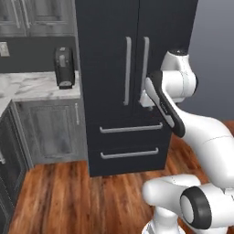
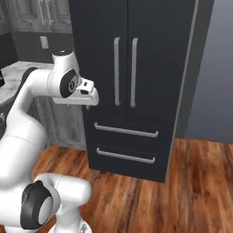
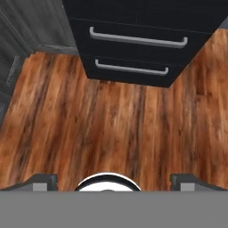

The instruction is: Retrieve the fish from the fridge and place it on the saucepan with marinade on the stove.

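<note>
The fridge [image 1: 114,68] [image 2: 150,68] stands straight ahead, tall and black, with both doors shut. Its two long grey bar handles [image 1: 127,71] meet at the centre, and two drawers [image 3: 133,26] sit below. My gripper [image 3: 115,181] hangs in front of the doors at about handle height, pointing down at the wooden floor. Its fingertips [image 3: 42,180] stand far apart, open, with nothing between them. The hand [image 1: 147,98] [image 2: 87,96] does not touch the fridge. The fish is hidden behind the shut doors. The saucepan with marinade and the stove are out of view.
A black coffee machine [image 1: 64,67] stands on the marble counter [image 1: 32,87] left of the fridge, above grey cabinets [image 1: 50,128]. Dark grey cabinet fronts line the left edge. Open wooden floor [image 3: 111,120] lies before the fridge; a grey wall [image 2: 214,68] is on its right.
</note>
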You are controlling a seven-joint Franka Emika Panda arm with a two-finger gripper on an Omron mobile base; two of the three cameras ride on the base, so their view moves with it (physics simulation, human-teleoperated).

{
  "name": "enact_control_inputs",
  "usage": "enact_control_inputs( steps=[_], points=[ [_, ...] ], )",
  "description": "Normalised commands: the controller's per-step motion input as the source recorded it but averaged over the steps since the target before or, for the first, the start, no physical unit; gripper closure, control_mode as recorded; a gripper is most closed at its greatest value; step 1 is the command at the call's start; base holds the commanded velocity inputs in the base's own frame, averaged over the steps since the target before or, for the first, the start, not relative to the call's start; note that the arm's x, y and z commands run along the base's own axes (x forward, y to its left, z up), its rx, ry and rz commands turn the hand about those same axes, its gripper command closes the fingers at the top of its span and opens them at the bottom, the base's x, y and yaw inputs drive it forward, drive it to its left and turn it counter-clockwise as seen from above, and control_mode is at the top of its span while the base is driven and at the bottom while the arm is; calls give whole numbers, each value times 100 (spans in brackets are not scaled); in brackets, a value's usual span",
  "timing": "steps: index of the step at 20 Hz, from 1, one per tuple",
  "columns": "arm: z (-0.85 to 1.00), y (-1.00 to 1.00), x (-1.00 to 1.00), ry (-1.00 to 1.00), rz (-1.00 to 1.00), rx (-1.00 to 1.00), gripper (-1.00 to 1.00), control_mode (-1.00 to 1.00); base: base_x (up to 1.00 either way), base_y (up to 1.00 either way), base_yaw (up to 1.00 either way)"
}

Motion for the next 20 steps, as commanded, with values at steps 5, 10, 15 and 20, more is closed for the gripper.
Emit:
enact_control_inputs(
  steps=[5,10,15,20],
  points=[
    [0,0,0,0,0,0,-100,100,33,-46,-19],
    [0,0,0,0,0,0,-100,100,63,-8,-25],
    [0,0,0,0,0,0,-100,100,77,3,-26],
    [0,0,0,0,0,0,-100,100,78,27,-8]
  ],
)
